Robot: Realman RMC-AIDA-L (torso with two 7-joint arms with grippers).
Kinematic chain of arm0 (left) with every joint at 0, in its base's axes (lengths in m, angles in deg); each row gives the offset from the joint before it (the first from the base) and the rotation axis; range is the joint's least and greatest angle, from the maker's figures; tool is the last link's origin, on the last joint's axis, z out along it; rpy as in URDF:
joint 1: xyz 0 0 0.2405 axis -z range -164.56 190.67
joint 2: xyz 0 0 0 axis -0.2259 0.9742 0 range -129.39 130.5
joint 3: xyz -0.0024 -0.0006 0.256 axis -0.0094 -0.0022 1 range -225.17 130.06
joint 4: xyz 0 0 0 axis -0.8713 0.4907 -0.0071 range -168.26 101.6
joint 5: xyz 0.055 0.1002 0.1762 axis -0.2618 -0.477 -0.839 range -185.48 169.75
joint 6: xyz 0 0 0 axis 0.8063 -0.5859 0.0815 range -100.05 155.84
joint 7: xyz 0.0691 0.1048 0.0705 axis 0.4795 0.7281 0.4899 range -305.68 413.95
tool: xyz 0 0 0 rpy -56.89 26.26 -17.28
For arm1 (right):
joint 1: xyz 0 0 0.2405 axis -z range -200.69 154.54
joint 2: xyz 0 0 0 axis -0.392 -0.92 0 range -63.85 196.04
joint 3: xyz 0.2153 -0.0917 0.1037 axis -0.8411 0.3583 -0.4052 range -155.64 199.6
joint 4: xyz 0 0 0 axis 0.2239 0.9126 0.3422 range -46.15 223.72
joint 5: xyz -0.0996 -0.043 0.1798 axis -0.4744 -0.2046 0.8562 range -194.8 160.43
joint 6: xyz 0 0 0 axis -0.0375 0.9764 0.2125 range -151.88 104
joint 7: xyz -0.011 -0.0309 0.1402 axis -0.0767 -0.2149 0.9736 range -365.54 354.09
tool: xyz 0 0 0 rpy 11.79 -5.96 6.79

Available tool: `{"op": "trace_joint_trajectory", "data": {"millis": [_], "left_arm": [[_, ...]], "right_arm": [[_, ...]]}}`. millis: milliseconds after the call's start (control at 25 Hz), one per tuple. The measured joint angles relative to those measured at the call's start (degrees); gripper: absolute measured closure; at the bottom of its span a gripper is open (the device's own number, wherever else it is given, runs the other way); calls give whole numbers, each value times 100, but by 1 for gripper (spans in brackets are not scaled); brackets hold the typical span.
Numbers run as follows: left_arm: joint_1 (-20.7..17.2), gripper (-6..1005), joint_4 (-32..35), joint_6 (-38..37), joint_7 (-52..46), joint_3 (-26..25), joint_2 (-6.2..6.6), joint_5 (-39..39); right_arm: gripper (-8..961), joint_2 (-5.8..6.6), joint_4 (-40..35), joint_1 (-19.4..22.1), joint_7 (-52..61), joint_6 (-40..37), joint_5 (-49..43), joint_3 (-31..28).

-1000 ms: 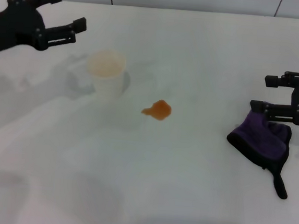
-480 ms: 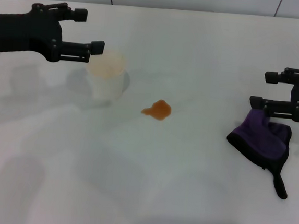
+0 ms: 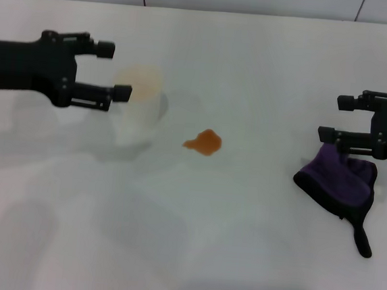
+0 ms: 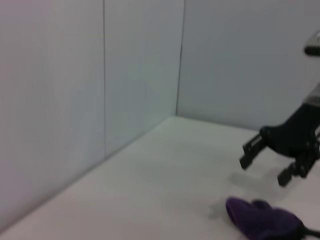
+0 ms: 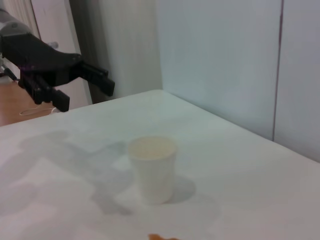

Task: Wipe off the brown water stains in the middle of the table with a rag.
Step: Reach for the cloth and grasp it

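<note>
The brown water stains (image 3: 204,143) lie as a small orange blotch in the middle of the white table (image 3: 239,244); a sliver shows in the right wrist view (image 5: 160,237). The purple rag (image 3: 339,179) with black edging and a black tail lies at the right, also in the left wrist view (image 4: 260,221). My right gripper (image 3: 333,118) is open and empty, hovering just over the rag's far edge; the left wrist view shows it too (image 4: 263,171). My left gripper (image 3: 115,70) is open and empty, well above the cup and off to its left; it shows in the right wrist view (image 5: 85,97).
A translucent white cup (image 3: 139,103) stands upright left of the stain, also in the right wrist view (image 5: 152,167). A pale wall (image 3: 260,0) runs along the table's far edge.
My left arm has swung down and to the right, from the far left corner toward the cup. My right gripper has shifted slightly left over the rag.
</note>
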Motion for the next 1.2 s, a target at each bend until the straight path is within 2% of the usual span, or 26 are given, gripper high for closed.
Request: {"op": "trace_joint_trajectory", "data": {"millis": [320,720,1040,1200], "left_arm": [[-71,118,3,15,-2,0,19,-299],[-82,118,71,-6,-38,0,41,-449],[-43,119,78,-6,-95,0,23,-437],[-8,119,80,-7,-135,0,6,-431]], "right_arm": [[218,-8,28,-11,-10,57,-1,91],[219,-9,507,-285,79,179,-55,178],[219,-7,183,-114,803,199,-247,290],[219,0,-166,-44,1424,507,-878,521]]}}
